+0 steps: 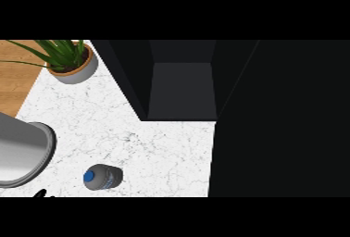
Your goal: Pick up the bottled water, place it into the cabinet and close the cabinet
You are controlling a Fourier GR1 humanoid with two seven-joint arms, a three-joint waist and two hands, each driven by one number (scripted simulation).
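Nearest you, at seven o'clock: left hand [42, 194], only dark fingertips at the lower edge, so you cannot tell its pose; the bottle [103, 177] stands just beyond on the white counter [137, 139]. Further out: steel pot [21, 152] at nine, potted plant [71, 60] at eleven, dark open cabinet [183, 88] at twelve.

Our left forearm [21, 150] is out of view. Our left hand [42, 193]: only black fingertips peek at lower edge; pose unclear. Right hand unseen.
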